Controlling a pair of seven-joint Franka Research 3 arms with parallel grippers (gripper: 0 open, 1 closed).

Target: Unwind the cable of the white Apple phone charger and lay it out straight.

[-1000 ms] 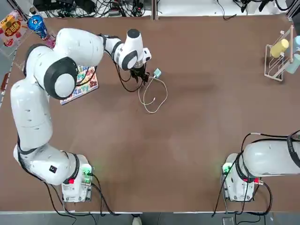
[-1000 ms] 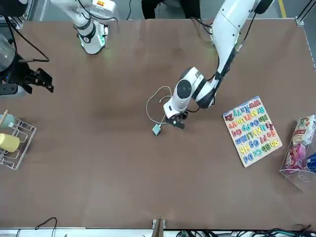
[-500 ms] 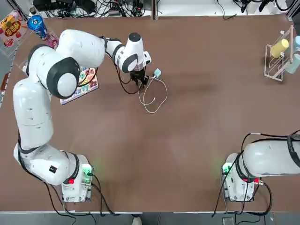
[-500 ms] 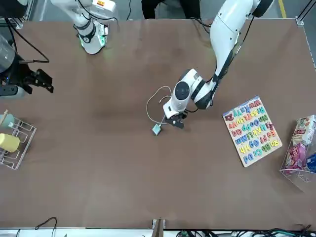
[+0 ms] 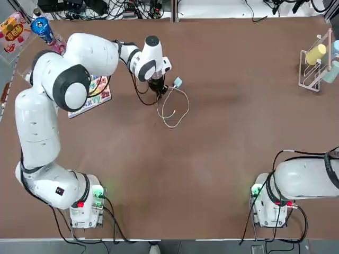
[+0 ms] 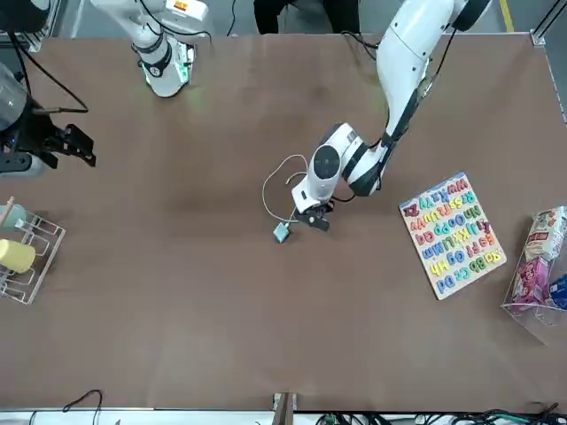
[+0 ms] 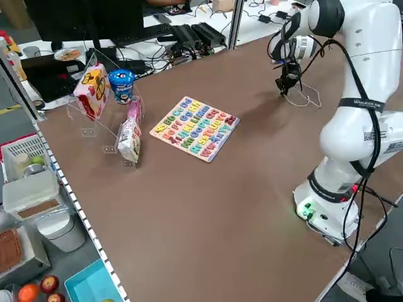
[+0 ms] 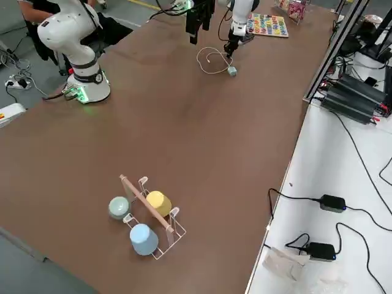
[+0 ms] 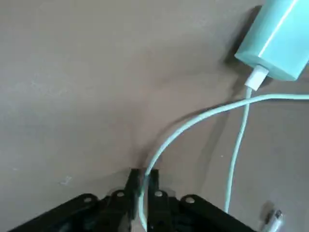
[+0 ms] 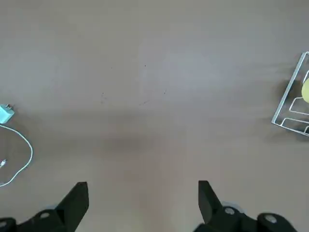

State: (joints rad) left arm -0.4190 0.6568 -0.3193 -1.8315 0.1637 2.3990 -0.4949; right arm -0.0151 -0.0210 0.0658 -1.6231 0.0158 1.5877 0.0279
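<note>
From the top view, my left gripper [image 5: 161,94] is down by the charger, right at the side of the looped white cable [image 5: 186,100], and the little pale plug block [image 5: 177,82] sits just beyond it, farther from my bases. The loop lies on the brown table [image 5: 212,143] between my two arms' sides, with its loose end curled inside. The alphabet board [image 5: 98,95] is partly under my left arm, and the rack with the cups [image 5: 309,73] is way off on the right. Front view: same cord on the table beside my left gripper [image 6: 314,218], crossing itself near the plug, and my right gripper [image 6: 75,144] is parked up over the table on its own side, near the rack. Left side view just gets me the cord next to the left gripper, plug out of sight. Right side view has the plug lying at the end of the loop, clear of my fingers. Left wrist view is the good one: my left fingers are closing around the cable, not yet pinching the one strand between them that crosses over the strand coming out of the plug. Right wrist view, my right fingers are wide open with nothing between them.
</note>
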